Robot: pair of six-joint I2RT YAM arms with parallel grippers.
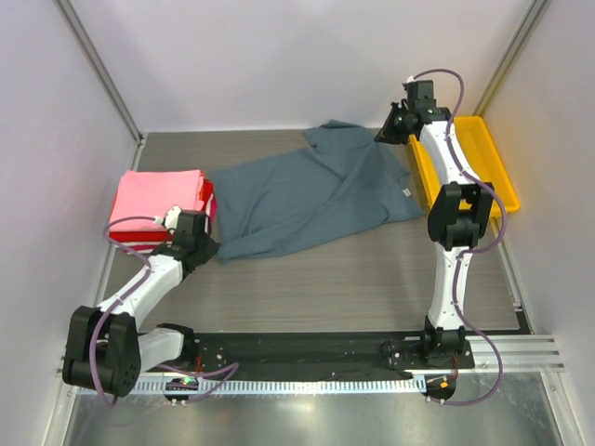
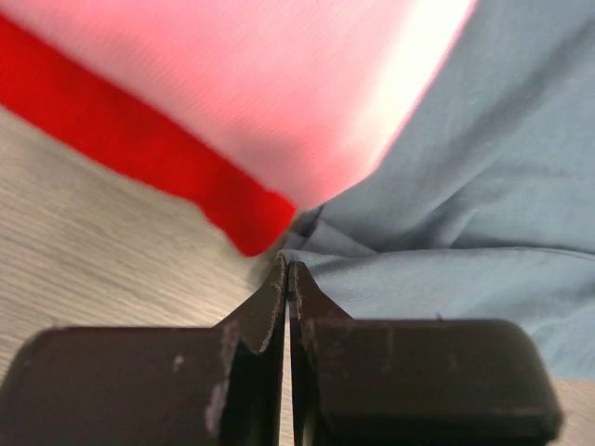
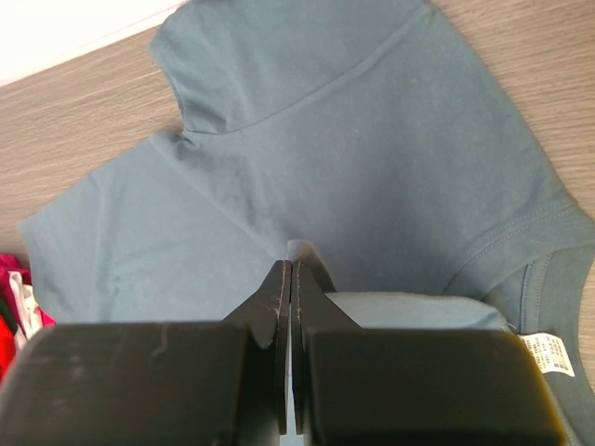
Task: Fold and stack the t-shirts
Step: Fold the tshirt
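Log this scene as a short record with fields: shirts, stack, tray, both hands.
spread shirt: blue-grey t-shirt, unfolded and rumpled on the table
stack: pink t-shirt folded on top of red t-shirt, at the table's left
tray: yellow tray, far right, partly behind the right arm
left hand: shut, pinching the blue-grey t-shirt's edge beside the stack
right hand: shut, pinching a fold at the shirt's far right

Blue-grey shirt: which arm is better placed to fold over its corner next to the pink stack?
Left. The left hand is shut at that corner of the shirt, beside the stack. The right hand is at the opposite end, by the tray.
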